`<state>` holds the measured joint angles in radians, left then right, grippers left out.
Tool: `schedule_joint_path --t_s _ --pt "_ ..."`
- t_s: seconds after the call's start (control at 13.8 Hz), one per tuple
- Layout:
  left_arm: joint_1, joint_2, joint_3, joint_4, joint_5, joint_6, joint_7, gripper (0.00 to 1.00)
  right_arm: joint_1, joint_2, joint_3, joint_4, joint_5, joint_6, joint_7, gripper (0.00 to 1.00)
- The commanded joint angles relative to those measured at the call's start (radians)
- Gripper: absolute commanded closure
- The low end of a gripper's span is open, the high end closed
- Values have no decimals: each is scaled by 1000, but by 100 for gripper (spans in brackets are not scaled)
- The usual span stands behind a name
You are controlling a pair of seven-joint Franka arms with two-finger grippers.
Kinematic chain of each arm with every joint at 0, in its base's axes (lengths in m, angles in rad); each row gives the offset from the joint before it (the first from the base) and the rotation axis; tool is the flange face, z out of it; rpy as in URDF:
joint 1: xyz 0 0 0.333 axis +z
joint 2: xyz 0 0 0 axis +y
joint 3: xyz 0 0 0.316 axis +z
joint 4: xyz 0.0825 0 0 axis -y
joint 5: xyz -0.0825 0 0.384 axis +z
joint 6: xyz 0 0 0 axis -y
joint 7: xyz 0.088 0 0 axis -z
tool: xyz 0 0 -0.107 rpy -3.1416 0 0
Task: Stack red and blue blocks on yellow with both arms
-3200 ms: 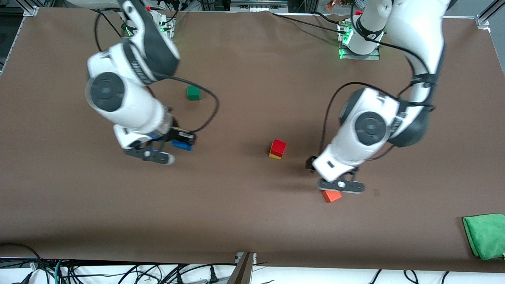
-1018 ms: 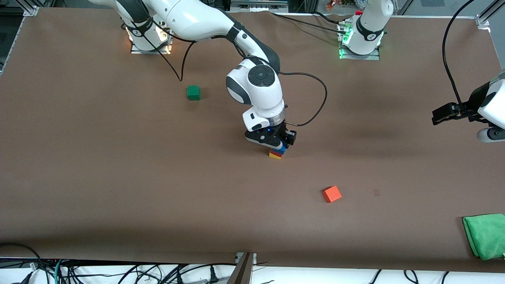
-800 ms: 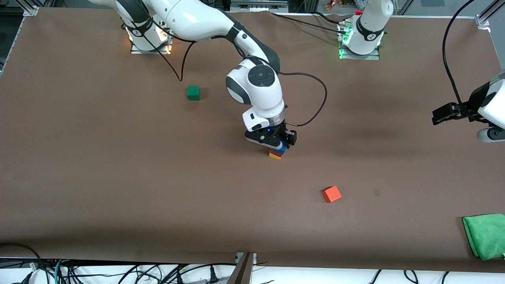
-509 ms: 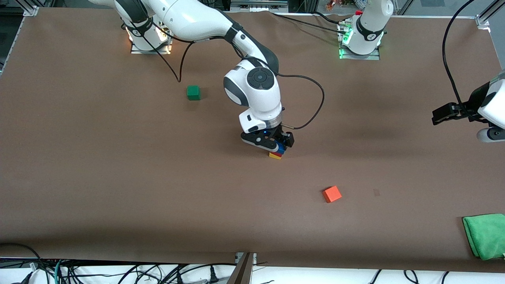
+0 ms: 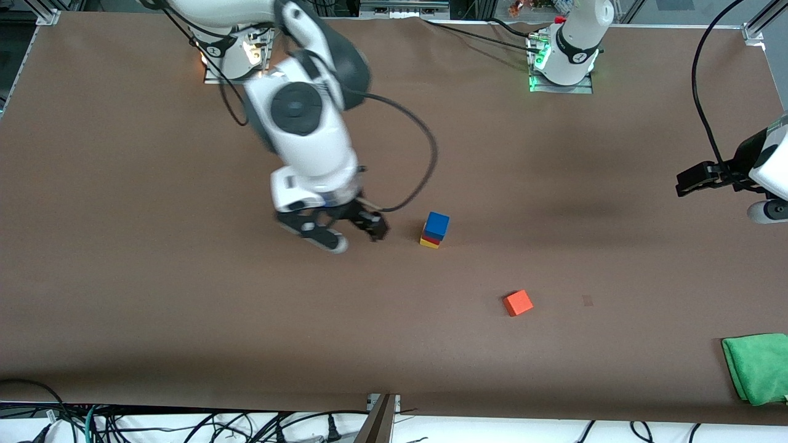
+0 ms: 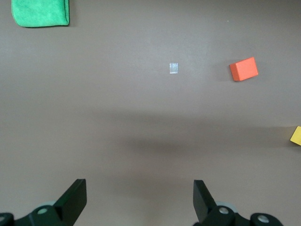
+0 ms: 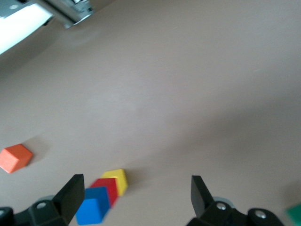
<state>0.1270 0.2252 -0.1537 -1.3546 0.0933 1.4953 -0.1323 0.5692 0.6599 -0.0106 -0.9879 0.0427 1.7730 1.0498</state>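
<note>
The blue block (image 5: 438,223) sits on the red block (image 5: 431,239), which sits on the yellow cube (image 5: 428,244), a three-high stack at mid-table. My right gripper (image 5: 351,237) is open and empty, up beside the stack toward the right arm's end. In the right wrist view the blue block (image 7: 92,205), red block (image 7: 107,188) and yellow cube (image 7: 117,180) show beside one finger of the open right gripper (image 7: 136,195). My left gripper (image 5: 766,211) waits over the left arm's end of the table, and its wrist view shows the left gripper (image 6: 139,197) open and empty.
An orange-red cube (image 5: 518,303) lies nearer the front camera than the stack, and also shows in the left wrist view (image 6: 243,69). A green cloth (image 5: 758,367) lies at the front corner of the left arm's end. A green cube (image 7: 294,212) shows only in the right wrist view.
My right gripper has let go of the blue block on the stack, lifted, and moved away toward the right arm's end. The left arm has lifted and moved away.
</note>
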Motion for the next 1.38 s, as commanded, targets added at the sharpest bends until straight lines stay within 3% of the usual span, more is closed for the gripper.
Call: schedule_joint_path --t_s 0.0,0.36,0.51,0.65,0.87,1.31 --pt "6 23 2 40 -18 -6 22 0 -87 -173 9 -205 66 -38 -175 0" --pt "7 23 3 40 -20 -6 22 0 -267 -507 9 -616 71 -38 -559 0" --pt "6 23 3 38 -20 -6 22 0 -325 -610 0 -713 69 -59 -718 0" --pt "6 23 3 40 -18 -6 22 0 -376 -657 -5 -732 54 -134 -798 0" --pt "8 23 3 38 -18 -6 22 0 -387 -732 -28 -791 7 -141 -892 0" --pt "6 25 5 40 -20 -6 22 0 -382 -686 -28 -720 -18 -147 -912 0"
